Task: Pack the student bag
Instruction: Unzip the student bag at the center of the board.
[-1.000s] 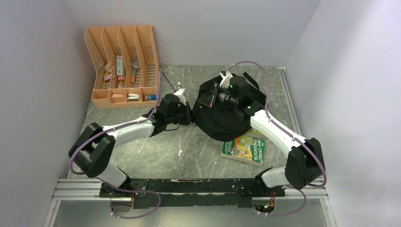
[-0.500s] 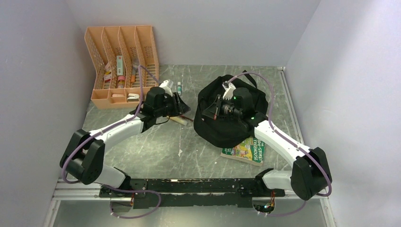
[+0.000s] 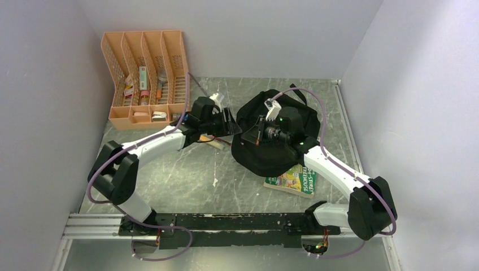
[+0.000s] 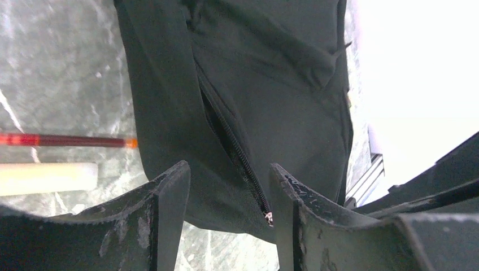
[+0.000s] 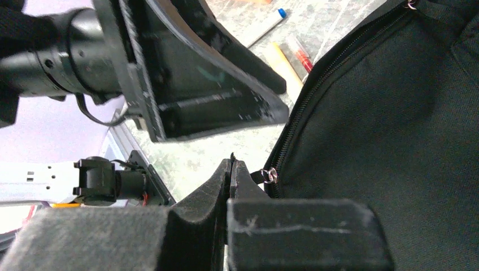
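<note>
Soft, even overhead light with faint shadows; the large black fabric backpack [image 3: 277,141] loses detail. The left wrist view burns white at upper right.

in the top view the student bag [image 3: 257,158] hides the upper part of a book [image 3: 295,176] at lower centre-right, and the things in the orange organiser [image 3: 148,120] at upper left are too small to name. in the left wrist view a red pencil [image 4: 62,140] and a cream stick [image 4: 45,178] run off the left edge.
</note>
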### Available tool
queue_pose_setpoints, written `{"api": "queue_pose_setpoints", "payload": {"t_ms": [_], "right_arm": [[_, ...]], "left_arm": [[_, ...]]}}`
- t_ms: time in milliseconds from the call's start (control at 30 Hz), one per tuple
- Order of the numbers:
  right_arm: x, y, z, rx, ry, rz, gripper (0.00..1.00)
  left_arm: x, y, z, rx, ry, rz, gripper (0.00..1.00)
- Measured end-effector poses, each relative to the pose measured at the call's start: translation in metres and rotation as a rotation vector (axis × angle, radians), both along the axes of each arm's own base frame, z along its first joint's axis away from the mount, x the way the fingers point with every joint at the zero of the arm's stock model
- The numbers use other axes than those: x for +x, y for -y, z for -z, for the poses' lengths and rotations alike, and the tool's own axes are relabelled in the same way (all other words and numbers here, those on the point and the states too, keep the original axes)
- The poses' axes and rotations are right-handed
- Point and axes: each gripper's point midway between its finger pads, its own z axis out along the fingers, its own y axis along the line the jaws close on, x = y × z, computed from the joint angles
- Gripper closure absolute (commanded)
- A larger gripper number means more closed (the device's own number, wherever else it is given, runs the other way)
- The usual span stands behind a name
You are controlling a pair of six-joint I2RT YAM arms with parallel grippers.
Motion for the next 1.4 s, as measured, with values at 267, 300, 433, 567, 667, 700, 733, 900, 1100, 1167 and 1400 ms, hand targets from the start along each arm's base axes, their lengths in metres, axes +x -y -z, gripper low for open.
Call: {"api": "queue_pose_setpoints", "payload": {"t_ms": [267,300,433,567,667,700,733,900,1100,1167,1400], "right_arm": [[-0.001,0.0,0.002,-0.003,0.0,-0.004,1.0],[-0.001,0.0,0.002,-0.003,0.0,-0.004,1.0],[-0.002,0.0,0.003,-0.004,-0.002,-0.007,1.0],[-0.003,0.0,0.004,-0.007,0.002,-0.017,1.0],[-0.006,-0.001,0.006,-0.014,0.007,-0.044,1.0],[-0.007,-0.002,0.006,-0.017,0.008,-0.061,1.0],[-0.009,-0.003,0.006,-0.019,0.007,-0.077,1.0],[-0.01,-0.01,0.003,-0.023,0.025,-0.148,1.0],[-0.014,-0.01,0.002,-0.032,0.035,-0.193,1.0],[-0.016,-0.009,0.004,-0.039,0.029,-0.203,1.0],[-0.033,0.001,0.01,-0.067,0.01,-0.211,1.0]], "left_arm": [[-0.014,0.007,0.029,0.054,-0.077,0.024,0.59],[-0.014,0.007,0.029,0.054,-0.077,0.023,0.64],[-0.013,0.007,0.028,0.051,-0.078,0.021,0.88],[-0.011,0.011,0.029,0.046,-0.077,0.028,0.95],[-0.007,0.014,0.029,0.041,-0.079,0.039,0.95],[-0.005,0.015,0.029,0.039,-0.08,0.042,0.95],[-0.002,0.016,0.029,0.037,-0.08,0.045,0.95],[0.016,0.016,0.024,0.024,-0.068,0.057,0.95],[0.039,0.006,0.022,0.028,-0.056,0.06,0.95],[0.047,-0.001,0.024,0.04,-0.056,0.054,0.95],[0.072,-0.022,0.032,0.082,-0.044,0.033,0.95]]}}
